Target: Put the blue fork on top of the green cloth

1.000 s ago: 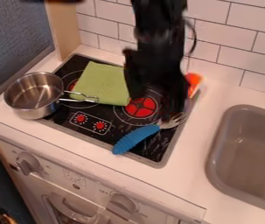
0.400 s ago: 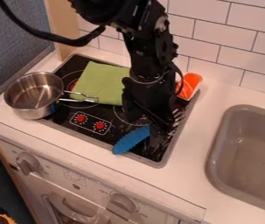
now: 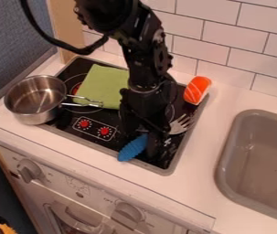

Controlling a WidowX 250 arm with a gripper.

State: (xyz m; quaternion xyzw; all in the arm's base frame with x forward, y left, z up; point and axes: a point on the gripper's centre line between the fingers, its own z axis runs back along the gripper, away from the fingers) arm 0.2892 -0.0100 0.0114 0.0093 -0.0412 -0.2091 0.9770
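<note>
Camera view: the arm [image 3: 143,55] comes in from the upper left and reaches down over the stove [image 3: 172,170], with a black cable looping off to its left. Its gripper [image 3: 143,145] hangs low over the blue fork [image 3: 132,149], the fingers standing apart, one dark finger crossing in front of the fork's middle. The fork lies on the black stovetop, in its front right part, slantwise: the blue handle points to the front edge, the metal tines to the back right. Whether the fingers touch it, I cannot tell.

The green cloth [image 3: 103,87] lies on the stove's back left part, behind and to the left of the fork and apart from it. At the left stands a steel pot [image 3: 33,109], partly over the stove's edge, its handle reaching over the front corner of the cloth. An orange toy with white stripes [image 3: 196,90] sits at the stove's back right corner. Two red knobs [image 3: 94,127] show near the front. To the right is a grey sink [image 3: 227,171], set in the white counter [image 3: 210,137].
</note>
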